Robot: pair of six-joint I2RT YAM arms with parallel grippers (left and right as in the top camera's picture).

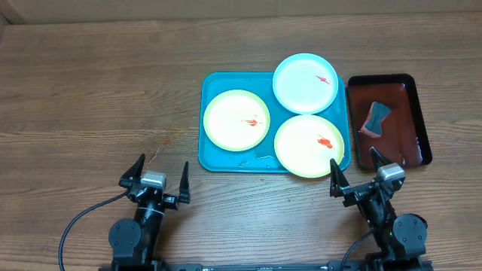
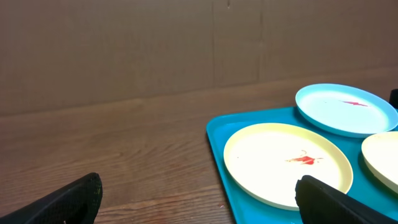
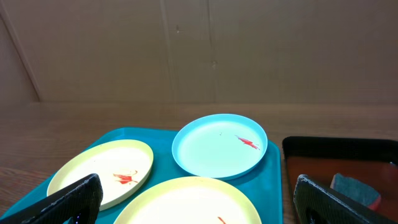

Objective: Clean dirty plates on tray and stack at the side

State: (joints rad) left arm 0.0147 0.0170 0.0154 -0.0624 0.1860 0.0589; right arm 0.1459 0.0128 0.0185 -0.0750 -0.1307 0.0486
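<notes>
Three plates lie on the teal tray [image 1: 213, 156]. A yellow-green plate [image 1: 236, 120] is at its left, a second yellow-green plate [image 1: 309, 145] at its front right, and a light blue plate [image 1: 304, 83] at the back right, overhanging the rim. Each has a small red smear. My left gripper [image 1: 157, 178] is open and empty, in front of the tray's left corner. My right gripper [image 1: 360, 173] is open and empty, just in front of the tray's right corner. The left wrist view shows the left plate [image 2: 283, 162]; the right wrist view shows the blue plate [image 3: 217, 145].
A dark red-black tray [image 1: 410, 113] stands right of the teal tray and holds a grey-blue sponge [image 1: 375, 119]. A cardboard wall [image 2: 155, 43] rises behind the wooden table [image 1: 90, 105].
</notes>
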